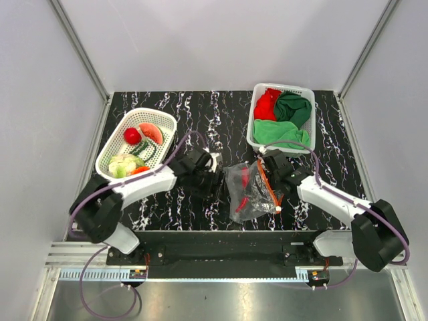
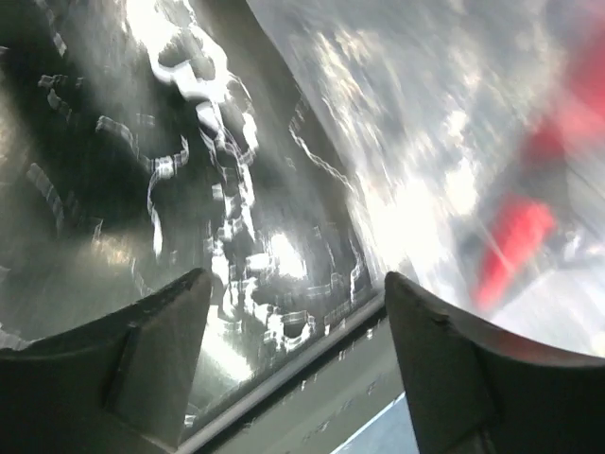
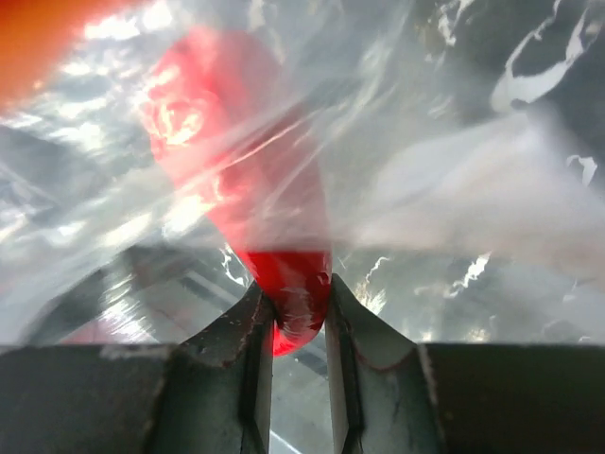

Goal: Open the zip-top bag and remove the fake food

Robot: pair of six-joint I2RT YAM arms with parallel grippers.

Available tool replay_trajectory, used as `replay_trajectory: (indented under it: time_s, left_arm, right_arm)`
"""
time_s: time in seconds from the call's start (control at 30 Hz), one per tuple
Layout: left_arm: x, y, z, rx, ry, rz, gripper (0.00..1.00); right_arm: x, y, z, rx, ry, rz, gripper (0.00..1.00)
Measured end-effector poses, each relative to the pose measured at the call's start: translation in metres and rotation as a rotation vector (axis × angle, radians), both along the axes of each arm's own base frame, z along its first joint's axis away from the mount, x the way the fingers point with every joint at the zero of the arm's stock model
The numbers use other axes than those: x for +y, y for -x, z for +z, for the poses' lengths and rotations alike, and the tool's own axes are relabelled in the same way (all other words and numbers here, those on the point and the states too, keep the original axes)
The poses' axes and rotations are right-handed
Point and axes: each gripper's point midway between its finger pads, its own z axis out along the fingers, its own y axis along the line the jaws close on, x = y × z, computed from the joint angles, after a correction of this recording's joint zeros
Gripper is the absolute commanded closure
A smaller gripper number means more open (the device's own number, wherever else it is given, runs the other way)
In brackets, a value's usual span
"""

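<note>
The clear zip-top bag [image 1: 249,192] lies crumpled at the table's middle, its orange-red zip strip [image 1: 269,186] on its right side. A long red fake-food piece [image 1: 245,180] is inside it. My right gripper [image 1: 263,168] is at the bag's mouth. In the right wrist view it [image 3: 290,288] is shut on the tip of that red piece [image 3: 274,218], with plastic film draped over the rest. My left gripper [image 1: 215,175] is open and empty just left of the bag. In its wrist view it [image 2: 296,279] hovers over the table, with the bag [image 2: 454,142] to the right.
A white mesh basket [image 1: 114,144] at the back left holds a watermelon slice [image 1: 151,132], a red round fruit [image 1: 132,136], a cabbage [image 1: 122,164] and green and orange pieces. Another basket [image 1: 253,127] at the back right holds red and green cloths. Grey walls surround the table.
</note>
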Motion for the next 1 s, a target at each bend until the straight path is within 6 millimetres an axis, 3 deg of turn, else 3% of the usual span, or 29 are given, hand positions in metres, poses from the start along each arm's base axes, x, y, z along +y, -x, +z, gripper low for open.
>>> replay_trajectory:
  time_s: [0.17, 0.3, 0.4, 0.53, 0.67, 0.77, 0.87, 0.9, 1.0]
  left_arm:
    - [0.013, 0.009, 0.058, -0.177, 0.11, -0.056, 0.1]
    - [0.008, 0.014, 0.095, -0.286, 0.212, -0.099, 0.09]
    - [-0.006, 0.021, 0.098, -0.295, 0.244, -0.142, 0.09]
    - [-0.02, 0.023, 0.069, -0.218, 0.201, -0.159, 0.15]
    - [-0.027, 0.022, 0.048, -0.134, 0.188, -0.137, 0.4]
    - [-0.033, 0.018, 0.057, -0.107, 0.252, -0.123, 0.76]
    - [-0.039, 0.011, 0.069, -0.079, 0.318, -0.121, 0.96]
    - [-0.04, 0.01, 0.07, -0.07, 0.325, -0.119, 1.0]
    - [-0.044, 0.007, 0.073, -0.05, 0.345, -0.141, 1.0]
  right_arm:
    - [-0.003, 0.004, 0.0, 0.036, 0.018, -0.006, 1.0]
    - [0.001, 0.001, 0.009, 0.047, 0.015, -0.009, 1.0]
    - [0.007, -0.005, 0.022, 0.047, -0.003, -0.01, 1.0]
    - [0.016, -0.01, 0.041, 0.037, -0.045, -0.004, 1.0]
    - [0.018, -0.01, 0.046, 0.039, -0.056, -0.003, 1.0]
    - [0.017, -0.012, 0.048, 0.036, -0.062, -0.012, 1.0]
    - [0.015, -0.014, 0.054, 0.01, -0.068, -0.025, 1.0]
    - [0.013, -0.015, 0.056, -0.001, -0.067, -0.03, 1.0]
    - [0.005, -0.013, 0.062, -0.033, -0.049, -0.033, 1.0]
